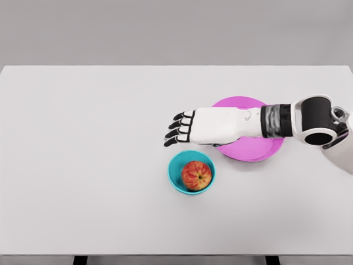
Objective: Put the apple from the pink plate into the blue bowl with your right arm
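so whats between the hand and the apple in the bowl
Only the blue bowl's rim and bare table, in the head view. The right hand hovers open beyond the apple.

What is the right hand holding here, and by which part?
Nothing. The right hand is open, fingers extended, above the table beyond the blue bowl; the apple lies in that bowl.

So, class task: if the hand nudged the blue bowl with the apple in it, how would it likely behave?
The blue bowl looks small and smooth, so it would probably slide on the white table rather than tip. The apple nearly fills it, likely adding weight low down. Being round, the apple may rock slightly inside.
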You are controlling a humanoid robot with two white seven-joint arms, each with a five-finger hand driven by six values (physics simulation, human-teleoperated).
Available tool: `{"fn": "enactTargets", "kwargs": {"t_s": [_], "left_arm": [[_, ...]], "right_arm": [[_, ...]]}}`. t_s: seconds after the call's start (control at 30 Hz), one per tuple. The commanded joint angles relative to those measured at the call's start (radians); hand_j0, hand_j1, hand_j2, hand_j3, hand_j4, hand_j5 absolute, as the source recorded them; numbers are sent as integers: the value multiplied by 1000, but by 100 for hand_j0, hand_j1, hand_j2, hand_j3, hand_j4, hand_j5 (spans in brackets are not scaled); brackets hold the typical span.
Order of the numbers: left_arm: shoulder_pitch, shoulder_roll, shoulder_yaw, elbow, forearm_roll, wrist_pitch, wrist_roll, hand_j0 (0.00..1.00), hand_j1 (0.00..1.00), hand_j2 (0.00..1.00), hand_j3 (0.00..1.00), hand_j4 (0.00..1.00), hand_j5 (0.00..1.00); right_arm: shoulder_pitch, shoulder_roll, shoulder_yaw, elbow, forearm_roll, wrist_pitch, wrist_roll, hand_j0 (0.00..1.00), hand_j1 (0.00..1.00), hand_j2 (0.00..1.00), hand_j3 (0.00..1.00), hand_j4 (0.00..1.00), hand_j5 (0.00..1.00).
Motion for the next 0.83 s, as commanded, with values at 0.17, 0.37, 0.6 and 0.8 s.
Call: {"fn": "enactTargets", "kwargs": {"t_s": [0.17, 0.37, 0.6, 0.8], "left_arm": [[0, 0, 0, 0, 0, 0, 0, 100, 100, 100, 100, 100, 100], [0, 0, 0, 0, 0, 0, 0, 100, 100, 100, 100, 100, 100], [0, 0, 0, 0, 0, 0, 0, 100, 100, 100, 100, 100, 100], [0, 0, 0, 0, 2, 0, 0, 100, 100, 100, 100, 100, 100]], "right_arm": [[124, -119, -338, 96, -10, 3, 0, 100, 100, 100, 100, 100, 100], [287, 53, -609, 217, -4, 3, 0, 100, 100, 100, 100, 100, 100], [339, 54, -646, 223, -4, 3, 0, 100, 100, 100, 100, 100, 100], [362, 44, -655, 226, -4, 3, 0, 100, 100, 100, 100, 100, 100]]}}
